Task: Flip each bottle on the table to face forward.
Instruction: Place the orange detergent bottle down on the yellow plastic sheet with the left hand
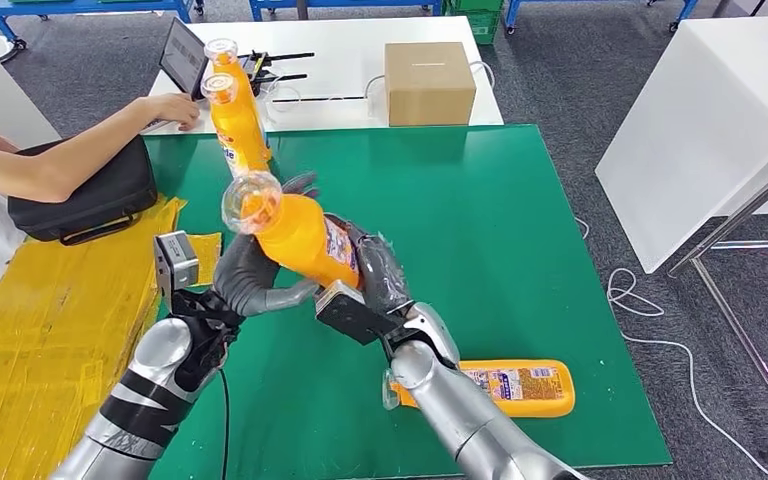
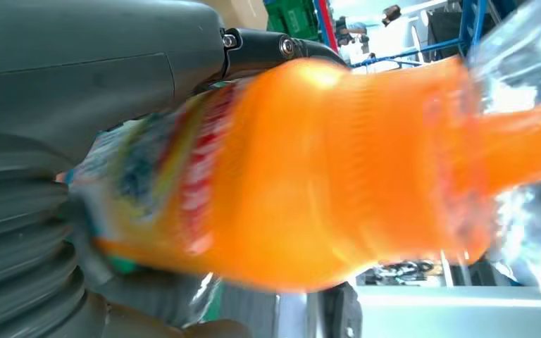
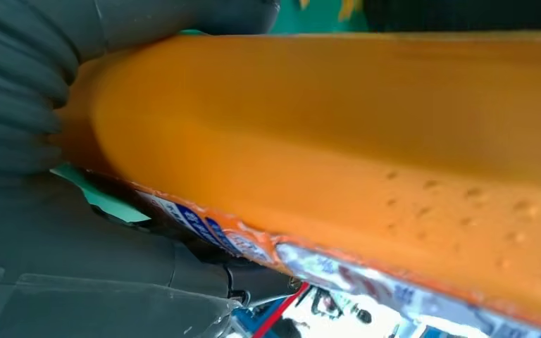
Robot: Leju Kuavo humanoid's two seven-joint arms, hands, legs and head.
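Note:
An orange bottle (image 1: 300, 235) is held tilted above the green mat (image 1: 520, 230), its clear cap end pointing up and to the left. My left hand (image 1: 252, 282) cups it from below and my right hand (image 1: 378, 268) grips its labelled lower part. Up close, the bottle (image 2: 338, 176) lies against my left hand (image 2: 77, 70), and the bottle (image 3: 359, 141) presses into my right hand (image 3: 28, 91). Two more orange bottles (image 1: 235, 110) stand upright at the mat's back left. Another bottle (image 1: 520, 386) lies on its side at the front right, partly hidden by my right arm.
A person's arm (image 1: 70, 150) reaches in from the left over a black bag (image 1: 90, 205). A cardboard box (image 1: 428, 82) and a laptop (image 1: 182, 55) sit on the white table behind. Yellow sheeting (image 1: 50, 330) lies left of the mat; a white table (image 1: 700, 130) stands right.

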